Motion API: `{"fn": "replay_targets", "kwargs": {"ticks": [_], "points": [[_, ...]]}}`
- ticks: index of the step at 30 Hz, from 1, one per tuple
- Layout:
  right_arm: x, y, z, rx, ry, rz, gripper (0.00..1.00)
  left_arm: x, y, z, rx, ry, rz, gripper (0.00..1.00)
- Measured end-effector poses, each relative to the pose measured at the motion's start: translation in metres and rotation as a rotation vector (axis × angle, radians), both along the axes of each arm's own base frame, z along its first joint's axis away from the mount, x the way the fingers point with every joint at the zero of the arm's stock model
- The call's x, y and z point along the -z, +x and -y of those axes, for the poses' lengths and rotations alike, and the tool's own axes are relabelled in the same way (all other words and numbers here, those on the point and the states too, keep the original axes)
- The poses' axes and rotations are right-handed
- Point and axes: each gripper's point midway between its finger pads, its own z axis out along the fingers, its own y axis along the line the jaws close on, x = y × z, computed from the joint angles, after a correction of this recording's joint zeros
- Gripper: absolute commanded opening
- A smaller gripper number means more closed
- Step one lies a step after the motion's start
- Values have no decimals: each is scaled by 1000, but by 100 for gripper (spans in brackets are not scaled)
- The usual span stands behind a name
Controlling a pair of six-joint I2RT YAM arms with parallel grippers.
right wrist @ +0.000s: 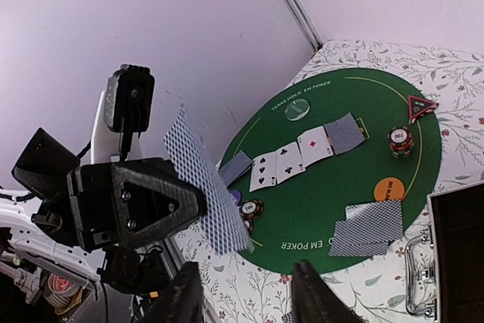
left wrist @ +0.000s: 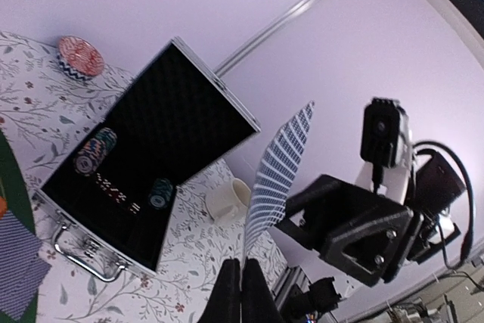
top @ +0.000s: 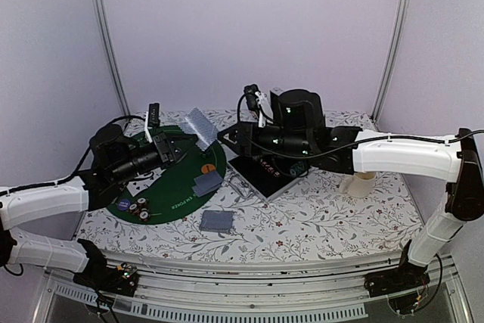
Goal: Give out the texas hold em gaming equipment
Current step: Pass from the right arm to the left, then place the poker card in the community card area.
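My left gripper (left wrist: pixel 240 293) is shut on the lower edge of a grey-blue backed playing card (left wrist: pixel 281 164) and holds it upright in the air above the green poker mat (top: pixel 178 183). My right gripper (right wrist: pixel 249 300) is open right by it; the card (right wrist: pixel 208 187) hangs just beyond its spread fingers, apart from them. On the mat lie three face-up cards (right wrist: pixel 291 160), face-down cards (right wrist: pixel 367 228), an orange button (right wrist: pixel 389 189) and striped chips (right wrist: pixel 401 140). More chips (top: pixel 138 208) sit at the mat's near edge. A pile of cards (top: pixel 217 221) lies on the tablecloth.
The open silver case (top: pixel 261 172) with black lining stands right of the mat, with chip stacks (left wrist: pixel 94 153) inside. A cream mug (top: pixel 363 184) stands further right. A red-and-white bowl sits on the cloth behind the case. White walls close the back.
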Motion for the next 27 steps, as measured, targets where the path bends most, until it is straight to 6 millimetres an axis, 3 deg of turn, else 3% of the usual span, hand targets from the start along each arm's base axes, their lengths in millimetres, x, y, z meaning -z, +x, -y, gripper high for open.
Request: {"fn": "replay_targets", "kwargs": {"ticks": [3, 8, 12, 15, 19, 23, 27], "points": [[7, 3, 4, 19, -31, -8, 60, 2, 27, -24, -101, 32, -30, 0], [21, 7, 25, 69, -81, -22, 64, -1, 100, -87, -328, 60, -75, 0], [26, 10, 41, 114, -111, -28, 65, 28, 155, -111, -401, 81, -161, 0], [33, 11, 52, 142, -136, -34, 65, 66, 200, -112, -394, 97, -260, 0], [45, 10, 63, 169, -179, -50, 66, 113, 243, -108, -382, 114, -371, 0], [56, 13, 71, 192, -212, -62, 66, 155, 272, -106, -393, 150, -471, 0], [64, 14, 76, 202, -238, -75, 66, 195, 286, -105, -401, 187, -559, 0]]}}
